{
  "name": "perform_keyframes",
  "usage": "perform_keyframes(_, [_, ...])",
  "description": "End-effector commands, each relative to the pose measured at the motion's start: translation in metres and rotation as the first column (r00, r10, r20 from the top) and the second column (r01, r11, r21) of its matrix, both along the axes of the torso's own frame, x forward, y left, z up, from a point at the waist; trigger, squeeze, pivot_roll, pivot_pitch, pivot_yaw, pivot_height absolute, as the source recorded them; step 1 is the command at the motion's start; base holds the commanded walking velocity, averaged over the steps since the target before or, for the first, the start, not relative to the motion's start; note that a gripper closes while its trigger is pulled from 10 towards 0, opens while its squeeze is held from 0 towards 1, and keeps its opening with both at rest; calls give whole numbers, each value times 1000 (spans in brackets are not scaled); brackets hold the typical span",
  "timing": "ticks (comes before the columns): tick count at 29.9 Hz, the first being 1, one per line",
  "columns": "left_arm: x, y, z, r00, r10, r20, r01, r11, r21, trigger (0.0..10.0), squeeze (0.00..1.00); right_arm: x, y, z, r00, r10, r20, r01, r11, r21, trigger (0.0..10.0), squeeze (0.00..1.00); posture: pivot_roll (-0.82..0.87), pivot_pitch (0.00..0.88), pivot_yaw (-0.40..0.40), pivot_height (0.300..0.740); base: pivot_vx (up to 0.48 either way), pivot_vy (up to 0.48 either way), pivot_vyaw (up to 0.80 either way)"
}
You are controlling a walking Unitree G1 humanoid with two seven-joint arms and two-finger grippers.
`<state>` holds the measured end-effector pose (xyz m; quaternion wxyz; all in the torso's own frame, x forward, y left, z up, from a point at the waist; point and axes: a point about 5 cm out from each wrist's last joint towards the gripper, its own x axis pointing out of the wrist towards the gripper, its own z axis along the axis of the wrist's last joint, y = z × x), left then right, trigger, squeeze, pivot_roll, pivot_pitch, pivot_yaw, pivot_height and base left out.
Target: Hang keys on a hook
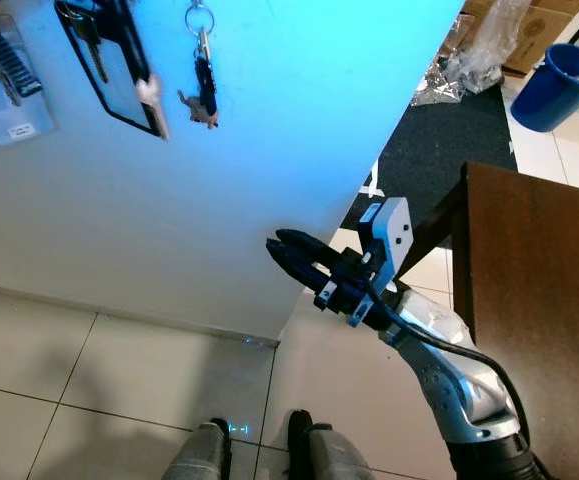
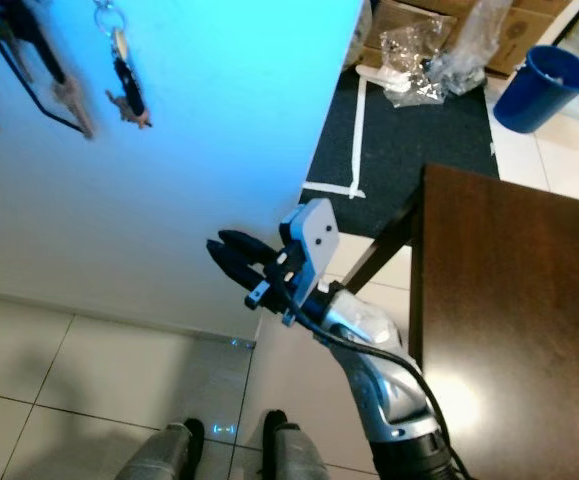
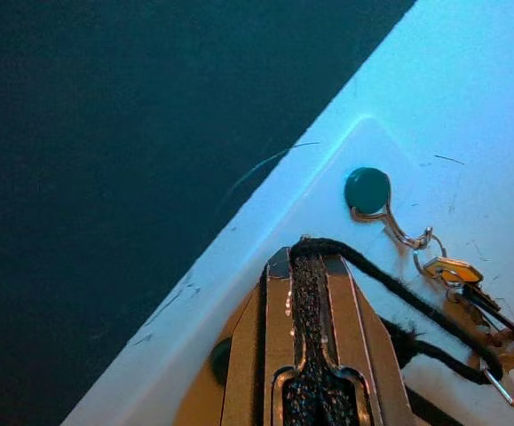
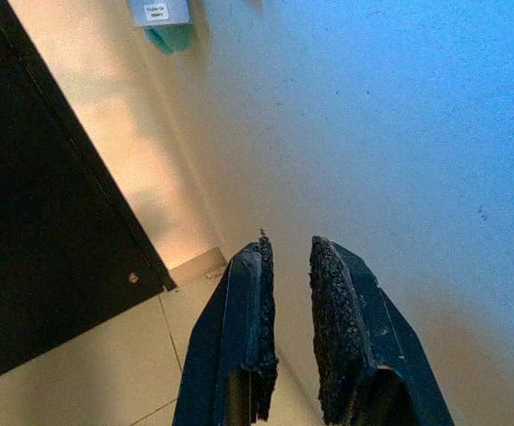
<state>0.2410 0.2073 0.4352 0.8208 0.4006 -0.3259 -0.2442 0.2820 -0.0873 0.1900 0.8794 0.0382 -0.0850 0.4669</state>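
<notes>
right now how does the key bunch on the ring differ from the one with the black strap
The ringed key bunch hangs alone from a small silver ring, short and compact; the strapped bunch hangs with a long black strap loop that reaches lower. The ringed bunch sits nearer the wall's corner; the strapped bunch is further to the robot's left. Both hang against the white wall.

Left end effector (image 3: 314,355) hides lanyard's (image 3: 416,306) end; keys (image 3: 474,306) perhaps hooked, edge-cropped.
</notes>
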Motion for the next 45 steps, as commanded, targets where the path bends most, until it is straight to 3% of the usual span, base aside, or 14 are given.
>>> perform_keyframes(1, [1,-5,2,1000,-18,13,18,1000,-4,10000,0,-1,0,-4,1000,-2,-9,2,1000,-1,10000,0,125,192,10,740,0,0,0])
perform_keyframes(10, [14,-6,-9,1000,-10,-28,9,1000,-26,10000,0,-3,-2,-5,1000,-13,-11,13,1000,0,10000,0,117,198,16,740,0,0,0])
perform_keyframes(32, [23,-14,-38,992,-30,-119,26,999,-38,10000,0,-2,-2,-6,1000,-12,-15,12,1000,-3,10000,0,119,213,10,740,0,0,0])
perform_keyframes(45, [0,5,-21,997,-4,-83,2,1000,-30,10000,0,-2,-2,-7,1000,-17,-17,17,1000,-2,10000,0,130,212,11,740,0,0,0])
